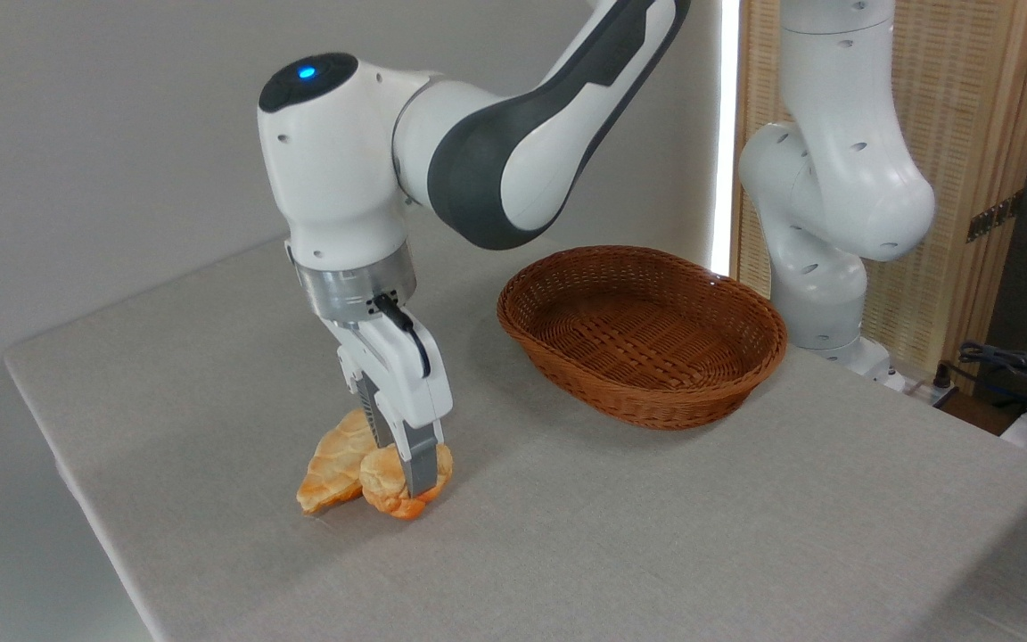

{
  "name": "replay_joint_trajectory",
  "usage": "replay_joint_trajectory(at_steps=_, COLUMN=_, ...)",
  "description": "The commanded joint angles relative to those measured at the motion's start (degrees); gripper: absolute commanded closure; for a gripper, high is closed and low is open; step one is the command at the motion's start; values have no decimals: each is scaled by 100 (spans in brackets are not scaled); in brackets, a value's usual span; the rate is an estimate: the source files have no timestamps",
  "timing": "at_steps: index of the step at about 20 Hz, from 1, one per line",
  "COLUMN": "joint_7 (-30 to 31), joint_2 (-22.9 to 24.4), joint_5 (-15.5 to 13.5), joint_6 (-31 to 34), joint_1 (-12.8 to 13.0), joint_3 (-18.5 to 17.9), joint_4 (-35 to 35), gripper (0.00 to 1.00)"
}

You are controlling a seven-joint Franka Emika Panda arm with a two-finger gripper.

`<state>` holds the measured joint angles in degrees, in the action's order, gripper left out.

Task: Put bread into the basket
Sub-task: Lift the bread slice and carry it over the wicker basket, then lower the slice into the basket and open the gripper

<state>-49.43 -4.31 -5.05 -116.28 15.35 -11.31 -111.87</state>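
The bread (386, 483), a small round golden bun, rests on the table near its front-left edge. My gripper (415, 477) points straight down onto it, and its fingers (423, 468) are closed against the bun's sides. The far finger's tip is hidden behind the bun. The bun looks tilted but still touches the cloth. The basket (647, 392), an oval brown wicker one with low sides, stands to the right and farther back, with nothing inside it.
A longer leaf-shaped golden pastry (332, 464) lies right against the bun on its left. The table's left edge (77, 481) runs close by. The arm's white base (834, 267) stands behind the basket at the right.
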Motion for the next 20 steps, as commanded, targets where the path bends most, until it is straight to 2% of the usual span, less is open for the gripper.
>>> replay_joint_trajectory(at_steps=1, joint_7=-75, joint_2=562, joint_5=-84, joint_6=508, joint_1=47, joint_3=-29, joint_4=-1, gripper=50)
replay_joint_trajectory(at_steps=5, joint_7=432, joint_2=1124, joint_5=-92, joint_6=1229, joint_1=161, joint_3=50, joint_4=-1, gripper=47)
replay_joint_trajectory(at_steps=10, joint_7=1268, joint_2=1714, joint_5=-40, joint_6=2143, joint_1=565, joint_3=68, joint_4=-54, gripper=46)
replay_joint_trajectory(at_steps=15, joint_7=1358, joint_2=2504, joint_5=-22, joint_6=2470, joint_1=566, joint_3=-2, joint_4=-939, gripper=44)
replay_joint_trajectory(at_steps=17, joint_7=1305, joint_2=2681, joint_5=-5, joint_6=2470, joint_1=557, joint_3=-11, joint_4=-1309, gripper=41)
replay_joint_trajectory(at_steps=20, joint_7=1279, joint_2=2804, joint_5=197, joint_6=2470, joint_1=495, joint_3=-11, joint_4=-1687, gripper=36)
